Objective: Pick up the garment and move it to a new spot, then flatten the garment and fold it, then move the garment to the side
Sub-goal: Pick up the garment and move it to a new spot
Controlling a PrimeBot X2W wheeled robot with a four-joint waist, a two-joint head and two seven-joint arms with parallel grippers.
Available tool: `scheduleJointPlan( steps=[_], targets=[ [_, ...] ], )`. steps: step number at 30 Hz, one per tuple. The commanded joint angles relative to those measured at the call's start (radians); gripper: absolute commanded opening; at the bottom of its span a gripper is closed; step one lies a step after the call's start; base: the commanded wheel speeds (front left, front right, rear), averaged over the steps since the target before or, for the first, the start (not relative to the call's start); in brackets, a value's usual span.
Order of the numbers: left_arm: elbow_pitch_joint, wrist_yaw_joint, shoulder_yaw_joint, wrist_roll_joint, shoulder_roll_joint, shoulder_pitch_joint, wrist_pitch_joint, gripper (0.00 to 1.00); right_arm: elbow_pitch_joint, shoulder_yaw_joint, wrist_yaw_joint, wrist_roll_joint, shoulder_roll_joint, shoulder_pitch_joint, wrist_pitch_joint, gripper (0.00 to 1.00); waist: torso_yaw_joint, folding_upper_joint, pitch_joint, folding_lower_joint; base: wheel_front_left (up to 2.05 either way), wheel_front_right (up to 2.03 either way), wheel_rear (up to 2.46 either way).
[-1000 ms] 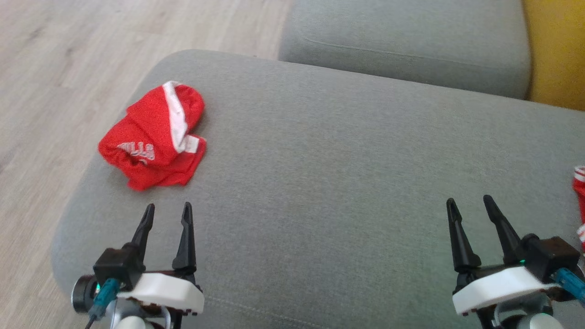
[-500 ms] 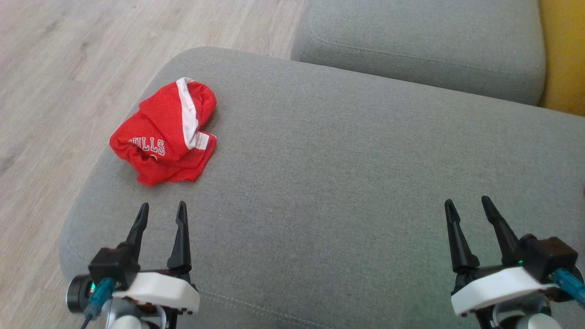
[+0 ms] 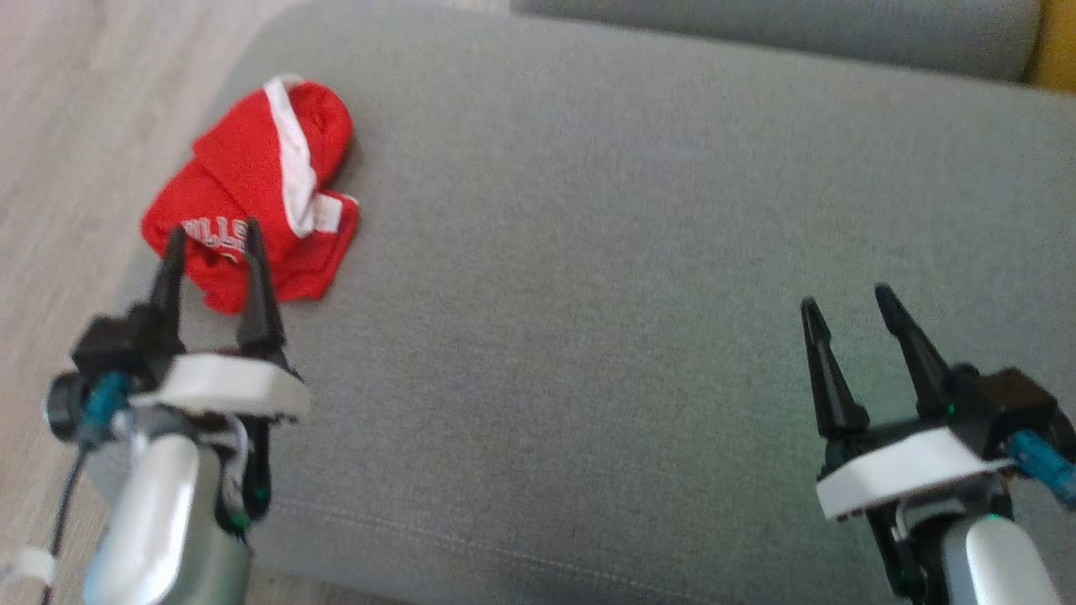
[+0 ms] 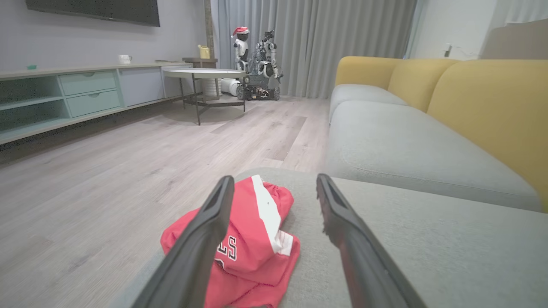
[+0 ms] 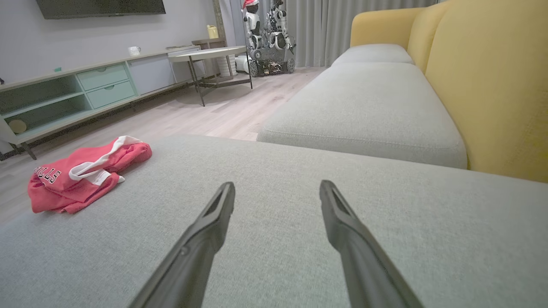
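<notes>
The jersey (image 3: 252, 202) is lying on the far left corner of the seat cushion (image 3: 588, 252), with the floor (image 3: 50, 101) lying to its left. The left gripper (image 3: 212, 228) is hovering at its near edge. The right gripper (image 3: 846, 297) is hanging well apart, near right. A second cushion (image 3: 756, 25) is sitting farther back.

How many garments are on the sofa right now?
1. The red garment lies crumpled near the grey cushion's left edge, right in front of the open left gripper. Others may lie outside the views.
</notes>
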Motion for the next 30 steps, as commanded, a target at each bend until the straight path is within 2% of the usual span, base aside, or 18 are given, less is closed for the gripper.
scheduleJointPlan(
  steps=[1,4,8,11,22,23,24,25,28,30],
  targets=[
    [0.006,-0.003,0.062,0.004,0.014,-0.073,-0.006,1.00,-0.050,0.034,-0.001,-0.012,-0.008,-0.054,0.007,1.00,-0.043,0.0000,0.094,0.0000,0.00,0.00,0.00],
    [0.078,-0.019,0.109,-0.004,0.010,-0.142,-0.006,1.00,-0.071,0.038,-0.001,-0.022,-0.020,-0.085,0.018,1.00,-0.068,0.0000,0.164,0.0000,0.00,0.00,0.00],
    [0.212,-0.062,0.168,-0.014,0.022,-0.241,-0.006,1.00,-0.088,0.038,-0.001,-0.025,-0.034,-0.115,0.027,1.00,-0.089,0.0000,0.236,0.0000,0.00,0.00,0.00],
    [0.332,-0.090,0.199,-0.005,0.045,-0.312,-0.006,1.00,-0.090,0.046,-0.001,-0.024,-0.046,-0.130,0.030,1.00,-0.104,0.0000,0.272,0.0000,0.00,0.00,0.00],
    [0.813,-0.176,0.226,-0.016,0.103,-0.525,0.000,1.00,-0.101,0.054,-0.001,-0.014,-0.076,-0.161,0.044,1.00,-0.124,0.0000,0.336,0.0000,0.00,0.00,0.00],
    [0.851,-0.180,0.226,-0.019,0.105,-0.538,0.005,0.92,-0.100,0.054,-0.001,-0.013,-0.076,-0.161,0.045,1.00,-0.125,0.0000,0.336,0.0000,0.00,0.00,0.00],
    [0.882,-0.186,0.226,-0.022,0.108,-0.551,0.006,0.35,-0.099,0.055,-0.001,-0.011,-0.076,-0.162,0.045,1.00,-0.126,0.0000,0.337,0.0000,0.00,0.00,0.00],
    [0.904,-0.190,0.227,-0.024,0.113,-0.563,0.005,0.00,-0.098,0.055,-0.001,-0.009,-0.075,-0.163,0.045,1.00,-0.127,0.0000,0.337,0.0000,0.00,0.00,0.00],
    [0.922,-0.192,0.224,-0.017,0.128,-0.588,-0.003,0.00,-0.092,0.051,-0.001,-0.003,-0.072,-0.165,0.042,1.00,-0.128,0.0000,0.332,0.0000,0.00,0.00,0.00],
    [0.874,-0.181,0.233,-0.011,0.136,-0.594,-0.005,0.00,-0.087,0.046,-0.001,-0.001,-0.070,-0.166,0.036,1.00,-0.125,0.0000,0.324,0.0000,0.00,0.00,0.00]
  ],
)
